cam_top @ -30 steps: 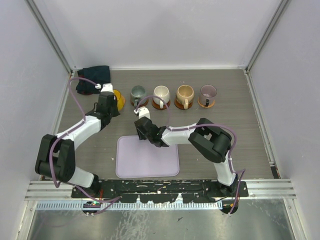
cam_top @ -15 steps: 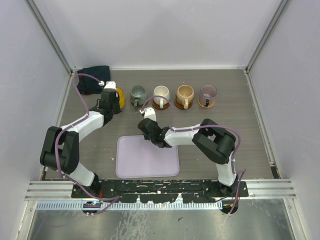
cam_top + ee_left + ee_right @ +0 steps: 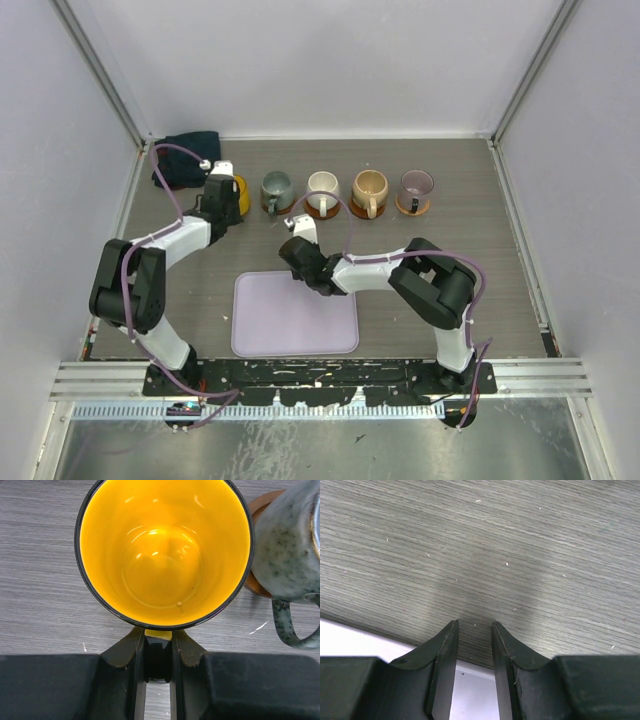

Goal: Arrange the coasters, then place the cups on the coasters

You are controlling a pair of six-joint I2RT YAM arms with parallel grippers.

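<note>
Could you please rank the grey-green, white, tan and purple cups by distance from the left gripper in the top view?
1. grey-green cup, beside the left gripper
2. white cup, mid-row
3. tan cup, further right
4. purple cup, far right

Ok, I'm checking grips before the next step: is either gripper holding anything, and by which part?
The left gripper holds the yellow cup by its handle, pinched between the fingers. The right gripper holds nothing.

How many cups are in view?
5, in a row along the far side, left to right: yellow cup, grey-green cup, white cup, tan cup, purple cup. None seems hidden.
</note>
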